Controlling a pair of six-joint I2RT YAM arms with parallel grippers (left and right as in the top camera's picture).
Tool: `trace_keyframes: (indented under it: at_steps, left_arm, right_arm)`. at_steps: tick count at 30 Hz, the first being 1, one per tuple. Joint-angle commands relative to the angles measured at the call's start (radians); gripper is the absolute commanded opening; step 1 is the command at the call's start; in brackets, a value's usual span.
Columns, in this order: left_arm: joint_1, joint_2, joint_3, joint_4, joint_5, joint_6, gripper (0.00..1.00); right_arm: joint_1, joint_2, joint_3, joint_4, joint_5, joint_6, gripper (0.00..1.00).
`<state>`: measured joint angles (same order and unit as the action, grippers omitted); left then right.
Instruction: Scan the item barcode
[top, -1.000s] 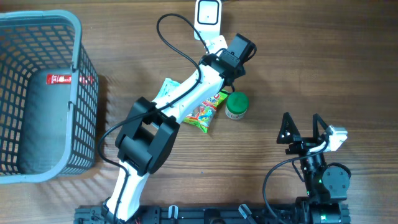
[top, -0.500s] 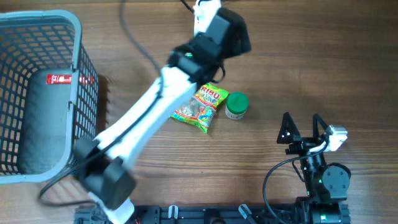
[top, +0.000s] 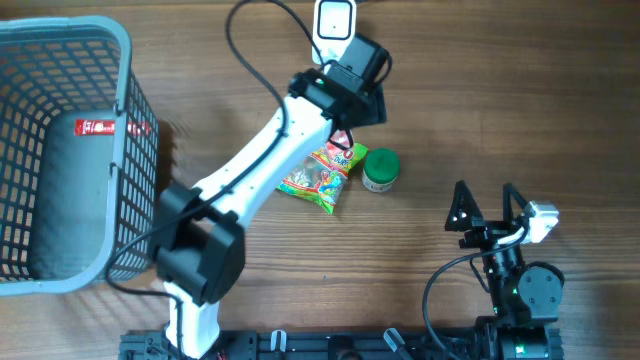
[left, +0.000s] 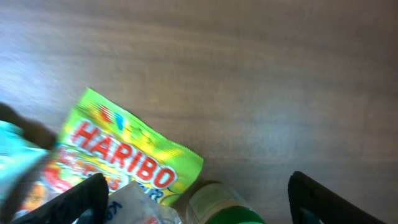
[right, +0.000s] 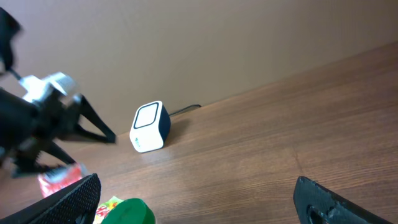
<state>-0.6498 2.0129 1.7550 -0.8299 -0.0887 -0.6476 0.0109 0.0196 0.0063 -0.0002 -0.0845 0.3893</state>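
Note:
The white barcode scanner (top: 333, 20) (right: 150, 127) stands at the table's far edge. My left gripper (top: 346, 115) (left: 199, 205) hovers just in front of it, jaws wide apart. A small clear packet with red print (top: 342, 138) (left: 142, 204) (right: 59, 176) sits low beside its left finger (left: 81, 200); the fingers are not pressed on it. Below lie a green Haribo bag (top: 322, 176) (left: 127, 155) and a green-lidded jar (top: 380, 169) (left: 217, 208) (right: 127, 213). My right gripper (top: 487, 212) (right: 202, 205) rests open and empty near the front right.
A grey mesh basket (top: 125, 150) fills the left side, with a small red packet (top: 112, 127) inside. A teal packet edge (left: 13, 167) shows beside the Haribo bag. The left arm's black cable (top: 258, 70) loops over the table's middle.
My left arm swung up and came partway back down, still just in front of the scanner. Its jaws spread wider, and the small packet now shows below them. The right arm stayed still.

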Motion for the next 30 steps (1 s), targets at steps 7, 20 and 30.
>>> trace_keyframes:
  at_steps: [7,20,30]
  left_arm:
    - [-0.112,0.068,-0.006,-0.009,-0.195,0.331,1.00]
    - [-0.145,0.069,-0.006,0.001,-0.433,0.225,1.00]
    - [-0.141,-0.023,0.038,-0.013,-0.541,0.203,1.00]
  right_arm:
    - [0.003,-0.002,-0.001,0.003,0.010,0.006,1.00]
    - [0.003,-0.002,-0.001,0.003,0.010,0.006,1.00]
    - [0.003,-0.002,-0.001,0.003,0.010,0.006,1.00]
